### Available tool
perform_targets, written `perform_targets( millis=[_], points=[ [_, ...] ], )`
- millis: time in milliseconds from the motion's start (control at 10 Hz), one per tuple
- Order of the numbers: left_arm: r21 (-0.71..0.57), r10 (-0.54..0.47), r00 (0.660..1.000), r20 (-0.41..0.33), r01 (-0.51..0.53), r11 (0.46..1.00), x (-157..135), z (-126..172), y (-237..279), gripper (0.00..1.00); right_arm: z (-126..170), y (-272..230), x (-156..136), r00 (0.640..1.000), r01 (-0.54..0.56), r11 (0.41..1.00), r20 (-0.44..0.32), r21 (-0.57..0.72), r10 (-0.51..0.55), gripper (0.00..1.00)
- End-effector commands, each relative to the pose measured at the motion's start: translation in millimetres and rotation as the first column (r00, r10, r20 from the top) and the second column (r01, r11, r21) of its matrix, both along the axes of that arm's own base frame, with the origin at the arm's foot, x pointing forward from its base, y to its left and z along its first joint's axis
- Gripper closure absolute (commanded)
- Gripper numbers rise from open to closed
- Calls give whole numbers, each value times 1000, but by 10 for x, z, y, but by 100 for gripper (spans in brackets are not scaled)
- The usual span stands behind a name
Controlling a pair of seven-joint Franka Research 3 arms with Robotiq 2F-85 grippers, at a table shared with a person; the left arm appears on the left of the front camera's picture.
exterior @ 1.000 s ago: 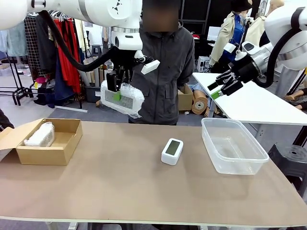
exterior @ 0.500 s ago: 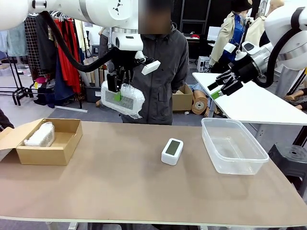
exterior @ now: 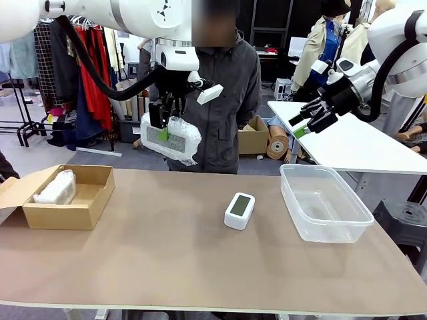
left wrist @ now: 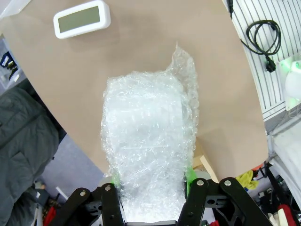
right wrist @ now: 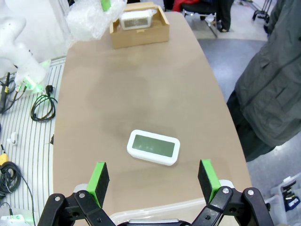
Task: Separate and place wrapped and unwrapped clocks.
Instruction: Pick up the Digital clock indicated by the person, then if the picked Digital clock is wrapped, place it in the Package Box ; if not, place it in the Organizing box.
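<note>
My left gripper [exterior: 161,127] hangs high over the table's far edge, shut on a bubble-wrapped clock [exterior: 171,137]. In the left wrist view that wrapped bundle [left wrist: 148,150] sits clamped between the green pads. Another wrapped clock [exterior: 56,187] lies inside the cardboard box [exterior: 83,212] at the left, and the box [right wrist: 138,34] shows far off in the right wrist view. The bare white clock [exterior: 239,210] with a grey-green screen lies on the table's middle; it is also the bare clock [right wrist: 153,147] below my right gripper [right wrist: 153,180] and the bare clock [left wrist: 82,19] in the left wrist view. My right gripper [exterior: 308,121] is raised at the right, open and empty.
A clear plastic tub [exterior: 323,202] stands at the table's right. A person in a dark grey jacket [exterior: 230,100] stands at the far side, right behind the held bundle. A white table [exterior: 347,143] lies beyond at the right.
The left gripper with the wrapped clock has not moved. The right arm has stayed still.
</note>
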State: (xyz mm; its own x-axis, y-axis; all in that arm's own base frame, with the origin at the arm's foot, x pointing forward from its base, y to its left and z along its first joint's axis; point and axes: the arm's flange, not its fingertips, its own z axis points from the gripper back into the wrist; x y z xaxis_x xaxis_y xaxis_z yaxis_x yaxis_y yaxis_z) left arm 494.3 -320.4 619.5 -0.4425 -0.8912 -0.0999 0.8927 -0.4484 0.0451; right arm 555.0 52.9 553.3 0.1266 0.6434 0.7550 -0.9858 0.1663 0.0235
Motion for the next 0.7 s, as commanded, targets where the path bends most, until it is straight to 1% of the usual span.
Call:
perform_targets(
  millis=[0, 600],
  points=[
    [2, 0, 1000, 9, 0, 1000, -38, 1, 29, 100, 18, 3, 3, 1000, 2, 1000, 6, -1, -2, 0],
    [2, 0, 1000, 9, 0, 1000, -38, 1, 29, 100, 18, 3, 3, 1000, 2, 1000, 6, -1, -2, 0]
  ],
)
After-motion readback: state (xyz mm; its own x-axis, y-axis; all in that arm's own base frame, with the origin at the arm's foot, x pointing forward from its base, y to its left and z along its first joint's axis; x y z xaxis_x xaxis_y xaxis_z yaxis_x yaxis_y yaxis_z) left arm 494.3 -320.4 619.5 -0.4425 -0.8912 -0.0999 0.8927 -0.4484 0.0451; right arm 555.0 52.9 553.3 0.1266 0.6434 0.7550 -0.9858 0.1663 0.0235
